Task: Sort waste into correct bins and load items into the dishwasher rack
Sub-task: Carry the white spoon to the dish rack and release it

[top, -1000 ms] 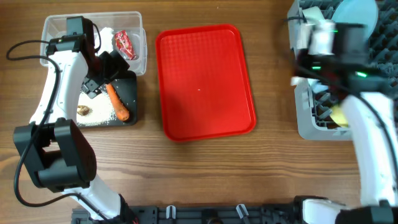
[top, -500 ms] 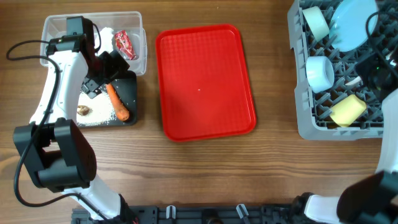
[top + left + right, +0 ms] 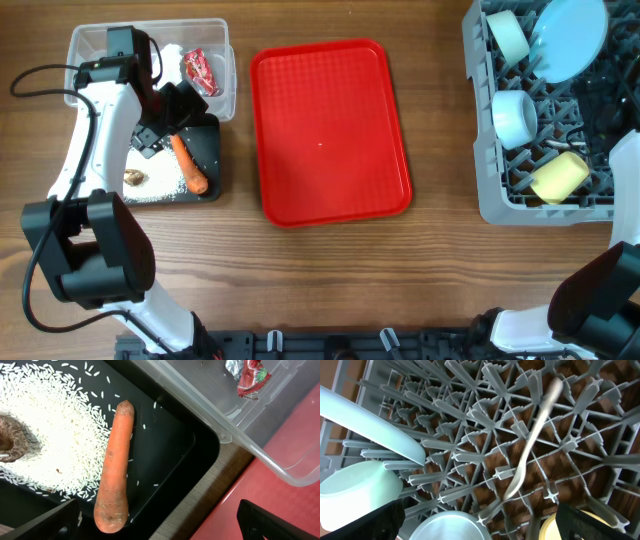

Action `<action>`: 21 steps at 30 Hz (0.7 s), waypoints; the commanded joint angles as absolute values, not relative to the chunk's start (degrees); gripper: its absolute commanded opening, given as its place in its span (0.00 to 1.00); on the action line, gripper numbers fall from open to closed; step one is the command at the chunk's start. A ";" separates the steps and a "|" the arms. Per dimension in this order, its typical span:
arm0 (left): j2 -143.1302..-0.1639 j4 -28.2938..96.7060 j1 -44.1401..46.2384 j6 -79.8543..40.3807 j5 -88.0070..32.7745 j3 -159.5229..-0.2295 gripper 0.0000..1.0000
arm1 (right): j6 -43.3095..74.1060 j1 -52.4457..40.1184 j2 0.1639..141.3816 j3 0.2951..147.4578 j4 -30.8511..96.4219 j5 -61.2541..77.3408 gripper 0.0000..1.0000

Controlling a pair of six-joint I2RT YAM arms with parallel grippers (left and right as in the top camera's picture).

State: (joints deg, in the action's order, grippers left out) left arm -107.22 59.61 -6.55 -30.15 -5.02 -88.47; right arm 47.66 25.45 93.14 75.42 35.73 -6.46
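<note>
The grey dishwasher rack (image 3: 482, 150) at the right holds a pale green bowl (image 3: 508, 36), a pale blue plate (image 3: 570, 40), a light blue bowl (image 3: 515, 116) and a yellow cup (image 3: 558, 176). In the right wrist view, the white spoon (image 3: 532, 442) shows blurred across the rack pegs, free of my open right gripper (image 3: 480, 532). My left gripper (image 3: 160, 527) hangs open above the black tray (image 3: 172, 445). That tray holds the carrot (image 3: 115, 465), rice (image 3: 50, 425) and a brown lump (image 3: 10, 445). The red wrapper (image 3: 200, 70) and tissue (image 3: 168, 55) lie in the clear tub (image 3: 100, 42).
A flat red serving tray (image 3: 328, 130) lies in the middle of the wooden table. The right arm (image 3: 628, 160) shows only at the right edge of the overhead view, over the right part of the rack. The left arm (image 3: 85, 150) arcs over the two bins.
My right gripper has opened and let go of the spoon, which now lies in the rack. The right arm has swung over the rack to the right edge. The left arm is still.
</note>
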 commanded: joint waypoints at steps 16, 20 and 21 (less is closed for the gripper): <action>-105.65 59.61 -6.66 -30.09 -4.45 -89.69 1.00 | 21.08 18.65 61.93 75.85 54.54 24.88 1.00; -105.65 59.61 -6.66 -30.09 -4.45 -89.69 1.00 | 20.99 18.65 61.21 75.85 56.86 22.28 1.00; -105.65 59.61 -6.66 -30.09 -4.45 -89.69 1.00 | 20.82 18.65 61.21 75.85 56.66 21.58 1.00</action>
State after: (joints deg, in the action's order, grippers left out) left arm -107.22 59.61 -6.55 -30.15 -5.02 -88.47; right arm 20.58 18.83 61.69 75.50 56.51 23.09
